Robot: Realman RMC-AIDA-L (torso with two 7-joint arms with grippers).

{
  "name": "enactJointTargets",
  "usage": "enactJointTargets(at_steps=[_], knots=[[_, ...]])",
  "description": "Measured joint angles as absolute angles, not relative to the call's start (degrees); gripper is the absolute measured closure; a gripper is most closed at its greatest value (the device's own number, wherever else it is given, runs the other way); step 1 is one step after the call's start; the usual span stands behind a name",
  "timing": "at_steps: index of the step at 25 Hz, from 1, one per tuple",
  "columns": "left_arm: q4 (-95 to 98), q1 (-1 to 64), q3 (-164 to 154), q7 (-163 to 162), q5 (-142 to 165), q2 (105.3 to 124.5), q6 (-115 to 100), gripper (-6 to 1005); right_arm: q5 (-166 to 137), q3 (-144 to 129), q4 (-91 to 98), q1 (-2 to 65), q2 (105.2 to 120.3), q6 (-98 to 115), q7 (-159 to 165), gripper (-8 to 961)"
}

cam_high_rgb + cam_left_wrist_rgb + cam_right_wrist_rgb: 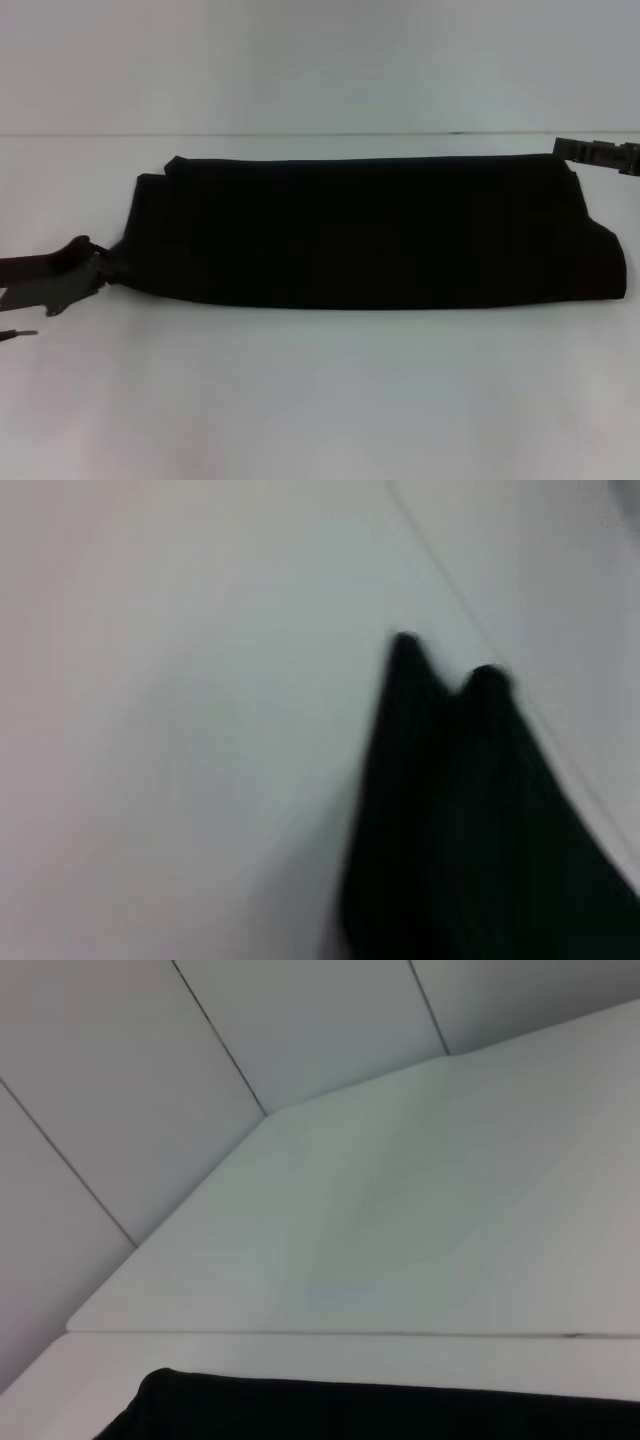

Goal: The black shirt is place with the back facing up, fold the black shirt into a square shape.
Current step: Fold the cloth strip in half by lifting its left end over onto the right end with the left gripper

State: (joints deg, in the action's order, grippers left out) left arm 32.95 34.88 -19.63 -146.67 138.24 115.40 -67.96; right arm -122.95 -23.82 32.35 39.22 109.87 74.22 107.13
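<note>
The left gripper (88, 268) sits at the left end of the black shirt (375, 235), its jaws right against the cloth's edge; whether they pinch the fabric or stand open cannot be told. The right gripper (575, 152) is at the shirt's far right corner, touching or just beside it, and the state of its jaws cannot be told either. The shirt lies folded into a long, narrow band, flat across the middle of the white surface (320, 400). In the left wrist view two pointed folds of the shirt (470, 820) rest on the surface (180, 730); the right wrist view shows the shirt's edge (380, 1415) on the surface (400, 1240).
</note>
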Motion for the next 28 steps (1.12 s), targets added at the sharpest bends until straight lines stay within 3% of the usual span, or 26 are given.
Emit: enactJointTargets(at_steps=[9,16,23,25,28], knots=[[42.4,27.5,-12.7,-137.5,137.8,114.07,-77.8,928,-121.5,-23.8,32.4,40.4,111.09,72.1,108.3,13],[50.6,23.7,-8.3,-137.9,139.4,111.50,-82.9,926,-120.8,-24.3,32.2,41.4,111.93,69.6,108.6,13],[49.4,32.0,-8.2,-137.6,134.5,110.07,-95.7,927,-120.6,-23.9,32.6,40.4,111.98,68.0,108.3,12],[46.9,35.4,-10.2,-137.3,131.9,110.61,-98.2,927,-120.6,-23.6,32.8,39.4,111.36,68.0,108.2,12],[42.4,42.0,-15.3,-136.6,126.9,113.39,-98.4,927,-120.6,-22.2,33.4,38.0,110.09,68.4,108.3,12]])
